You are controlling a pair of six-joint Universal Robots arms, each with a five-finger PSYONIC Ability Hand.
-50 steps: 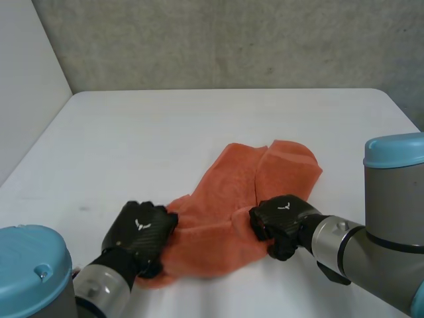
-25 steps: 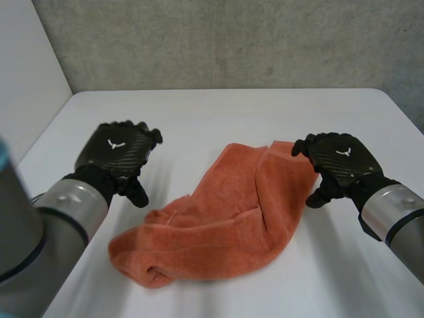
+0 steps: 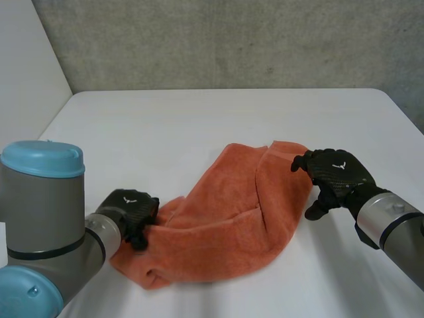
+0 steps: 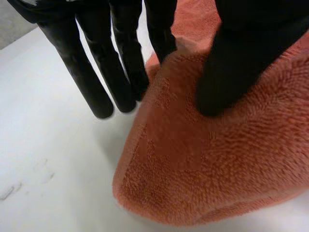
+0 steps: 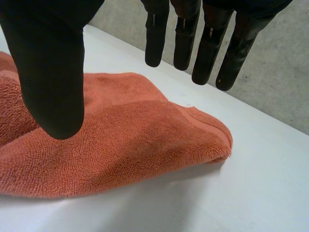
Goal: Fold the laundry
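Observation:
An orange towel lies loosely folded and rumpled on the white table. My left hand is down at the towel's left near end. In the left wrist view its thumb presses on top of the towel, and its fingers stand straight against the cloth's edge, pinching a raised fold. My right hand hovers beside the towel's right far end, open. In the right wrist view its fingers and thumb are spread above the towel's folded corner, holding nothing.
A grey concrete wall runs behind the table's far edge. Bare white tabletop lies on all sides of the towel. The left arm's blue-capped joint stands near the table's left front.
A second ago both hands were shut at the towel's near edge, then both lifted off and opened. Now the left hand has dropped back onto the left end and closed; the right stays raised.

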